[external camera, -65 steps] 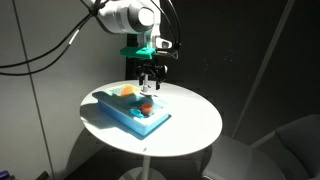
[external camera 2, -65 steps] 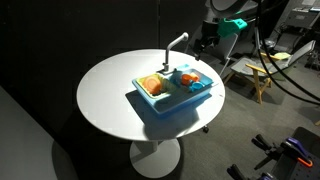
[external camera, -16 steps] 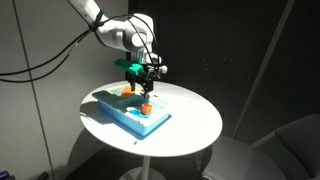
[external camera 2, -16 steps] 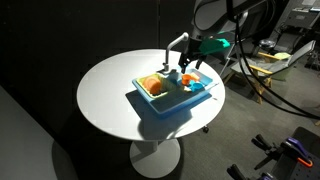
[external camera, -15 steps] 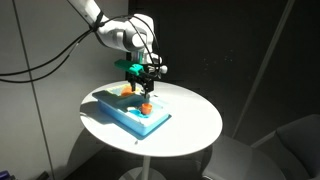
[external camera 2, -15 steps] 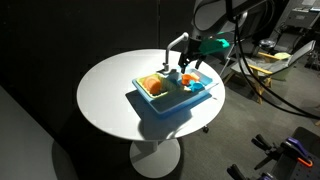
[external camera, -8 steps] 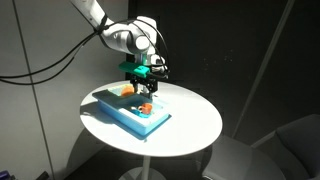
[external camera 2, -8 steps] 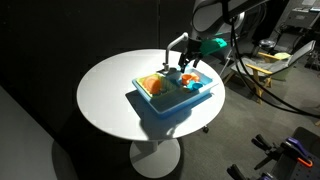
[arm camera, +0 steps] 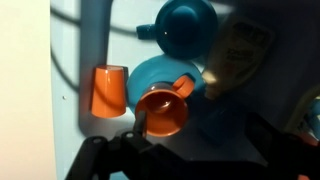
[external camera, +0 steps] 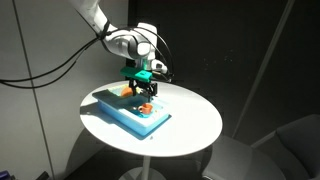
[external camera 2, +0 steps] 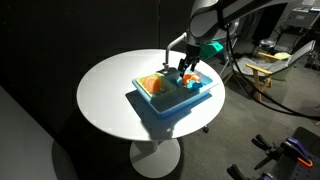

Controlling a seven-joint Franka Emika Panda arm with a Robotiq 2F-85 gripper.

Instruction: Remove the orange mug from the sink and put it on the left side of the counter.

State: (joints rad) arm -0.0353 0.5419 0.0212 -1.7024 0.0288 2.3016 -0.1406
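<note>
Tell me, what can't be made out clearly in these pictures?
Orange mug, in an exterior view: too small to show its handle.
Gripper, in an exterior view: gap above the mug too small to judge.
Pale thing, wrist view: blurred, unrecognisable.
Fingers, wrist view: dark, cut off by the bottom edge.

orange mug (arm camera: 165,112) open from above; orange cup (arm camera: 108,90) just beside, faucet (external camera 2: 174,42) nr

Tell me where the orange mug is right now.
In the wrist view the orange mug sits mid-frame on a blue plate, an orange cup just left of it, a teal pot above.
</note>
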